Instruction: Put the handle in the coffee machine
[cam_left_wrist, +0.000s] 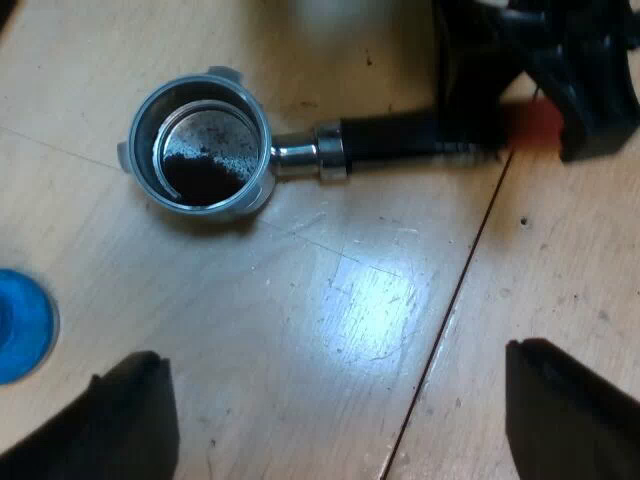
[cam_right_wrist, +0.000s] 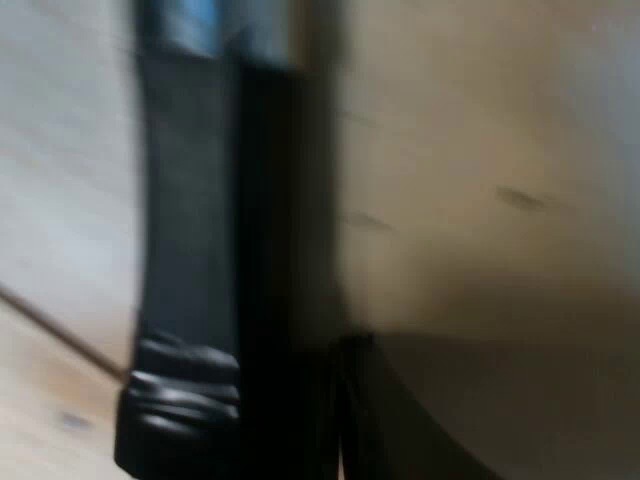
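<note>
**The holder lies on the table**

The metal holder (cam_left_wrist: 200, 150) lies flat on the wooden table (cam_left_wrist: 380, 300). Its round cup faces up, and there is dark coffee powder (cam_left_wrist: 205, 170) in the bottom. Its dark handle (cam_left_wrist: 400, 140) runs along the table to the red end (cam_left_wrist: 537, 124).

The left wrist view looks down on the whole holder. My left gripper (cam_left_wrist: 335, 415) hangs over bare table near the holder. Its two black fingers (cam_left_wrist: 120, 420) are spread wide apart with nothing between them. A blue tamper (cam_left_wrist: 20, 325) sits on the table near one of these fingers, apart from the holder. My right gripper (cam_left_wrist: 530, 95) is at the handle, by the red end.

The right wrist view is very close to the handle (cam_right_wrist: 185, 250). It shows the black grip, ridges at one end and the shiny metal collar (cam_right_wrist: 200, 25) at the other, with the table (cam_right_wrist: 480, 150) beside it. I cannot tell if the right gripper is holding the handle.
</note>
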